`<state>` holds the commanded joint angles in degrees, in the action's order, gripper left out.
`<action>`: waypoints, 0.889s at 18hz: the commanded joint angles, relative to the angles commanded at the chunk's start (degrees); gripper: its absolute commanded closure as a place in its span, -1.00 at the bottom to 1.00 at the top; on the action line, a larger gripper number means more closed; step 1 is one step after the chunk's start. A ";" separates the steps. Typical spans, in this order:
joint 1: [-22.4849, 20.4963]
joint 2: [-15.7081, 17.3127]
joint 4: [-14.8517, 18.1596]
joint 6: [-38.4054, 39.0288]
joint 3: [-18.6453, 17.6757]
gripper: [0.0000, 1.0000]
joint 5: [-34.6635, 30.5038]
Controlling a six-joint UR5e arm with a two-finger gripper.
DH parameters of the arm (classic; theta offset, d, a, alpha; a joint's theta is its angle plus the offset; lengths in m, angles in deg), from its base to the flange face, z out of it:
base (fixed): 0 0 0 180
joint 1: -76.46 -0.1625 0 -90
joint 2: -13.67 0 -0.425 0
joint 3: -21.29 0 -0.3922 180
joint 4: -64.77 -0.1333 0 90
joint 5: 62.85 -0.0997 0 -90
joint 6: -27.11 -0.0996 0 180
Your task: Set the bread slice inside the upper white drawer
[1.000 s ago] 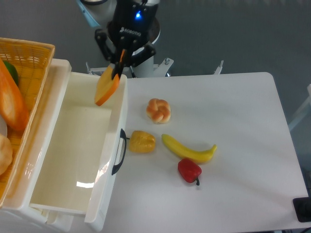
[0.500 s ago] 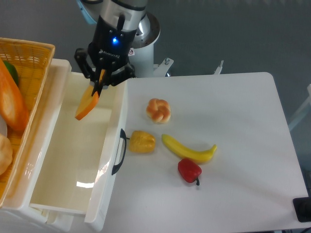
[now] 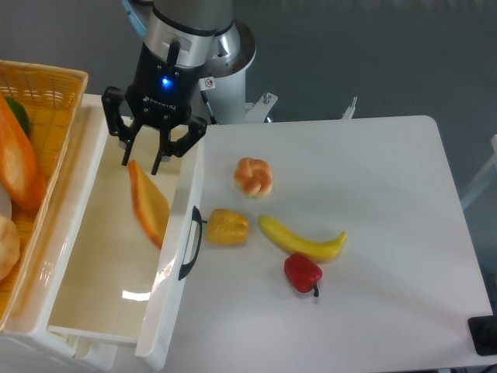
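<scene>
Above the far end of the upper white drawer (image 3: 183, 202), in the single fixed camera view, the gripper (image 3: 142, 159) hangs with its two dark fingers (image 3: 126, 149) spread apart and nothing between them; it has released. Just below the fingertips the bread slice (image 3: 147, 204) sits inside the drawer, clear of the fingers, tilted on edge with its pale yellow-orange face turned toward the drawer's right wall and its darker crust along the left side; whether it leans on that wall or is in mid-air cannot be told. The drawer is pulled out to the right, its glossy white floor catching a bright reflection near the front, and its black curved handle (image 3: 190, 242) shows on the right-hand front panel. A blue light glows on the gripper's black body, which carries a silver wrist above it. To the left of the drawer, a woven yellow-orange basket (image 3: 46, 81) stands at the picture's edge, with a long orange baguette (image 3: 17, 163) in it. On the white table (image 3: 373, 194) to the right of the drawer lie a round knotted bun (image 3: 253, 176), a yellow pepper (image 3: 227, 227) just beside the handle, a banana (image 3: 301, 238), and a red pepper (image 3: 303, 273) touching the banana's underside.
</scene>
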<state>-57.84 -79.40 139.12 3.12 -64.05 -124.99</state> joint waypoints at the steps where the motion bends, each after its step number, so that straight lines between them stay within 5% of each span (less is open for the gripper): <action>1: 0.00 0.00 0.00 -0.09 0.09 -0.94 0.00; 11: -7.73 -0.09 -0.35 -16.43 0.09 -1.00 -0.52; 16: -9.76 -1.92 -0.44 -28.10 0.44 -1.00 -9.29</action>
<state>-67.59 -81.33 138.68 -24.98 -63.62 -134.28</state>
